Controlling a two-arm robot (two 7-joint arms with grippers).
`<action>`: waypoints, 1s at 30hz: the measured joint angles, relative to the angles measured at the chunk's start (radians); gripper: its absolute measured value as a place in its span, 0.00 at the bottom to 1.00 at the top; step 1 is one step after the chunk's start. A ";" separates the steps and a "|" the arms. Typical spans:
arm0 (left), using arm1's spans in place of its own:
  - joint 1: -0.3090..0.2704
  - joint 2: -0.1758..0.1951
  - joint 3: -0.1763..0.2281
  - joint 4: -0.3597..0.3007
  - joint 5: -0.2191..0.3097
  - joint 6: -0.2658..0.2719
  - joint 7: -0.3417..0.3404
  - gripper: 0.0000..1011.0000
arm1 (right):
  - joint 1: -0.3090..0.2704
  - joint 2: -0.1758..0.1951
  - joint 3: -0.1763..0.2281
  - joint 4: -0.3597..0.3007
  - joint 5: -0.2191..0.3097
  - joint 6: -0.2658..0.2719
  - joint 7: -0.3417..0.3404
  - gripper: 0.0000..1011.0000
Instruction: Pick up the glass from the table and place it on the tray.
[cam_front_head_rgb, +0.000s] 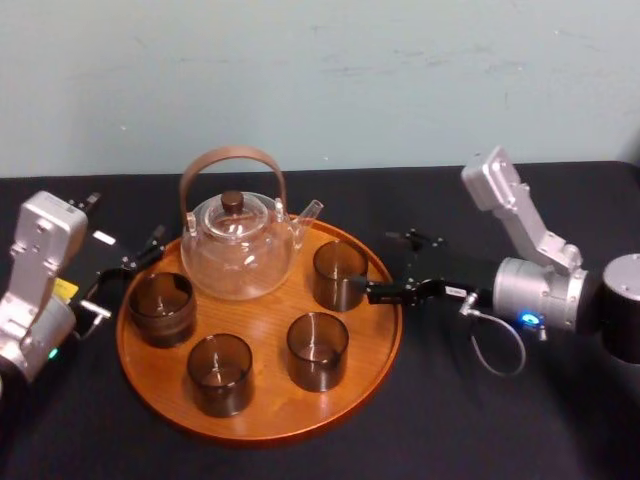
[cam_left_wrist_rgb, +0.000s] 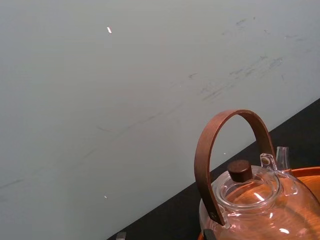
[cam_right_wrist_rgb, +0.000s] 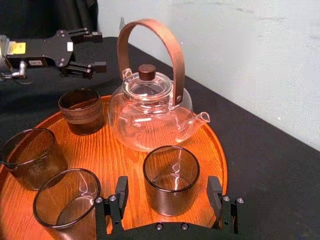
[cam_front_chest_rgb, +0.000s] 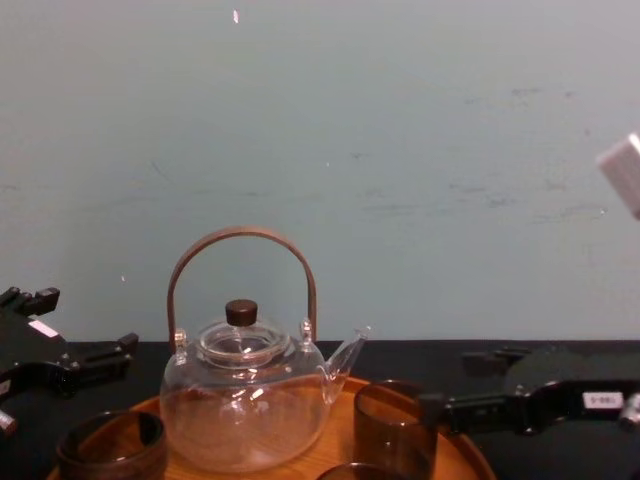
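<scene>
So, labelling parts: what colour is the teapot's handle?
The handle is brown, clearest in the right wrist view.

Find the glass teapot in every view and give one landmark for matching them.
Head view: teapot at the back of the tray, left of centre.
Chest view: teapot left of centre, low, before the wall.
Left wrist view: teapot close up, against the wall.
Right wrist view: teapot beyond the glass at the right gripper.
Landmark: its arched brown handle.
</scene>
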 joint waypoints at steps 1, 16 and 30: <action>0.000 0.000 0.000 0.000 0.000 0.000 0.000 0.99 | -0.009 0.010 0.006 -0.015 0.008 -0.002 -0.002 0.99; 0.000 0.000 0.000 0.000 0.000 0.000 0.000 0.99 | -0.123 0.103 0.108 -0.126 0.092 -0.065 -0.057 0.99; 0.000 0.000 0.000 0.000 0.000 0.000 0.000 0.99 | -0.257 0.047 0.232 -0.168 0.082 -0.149 -0.268 0.99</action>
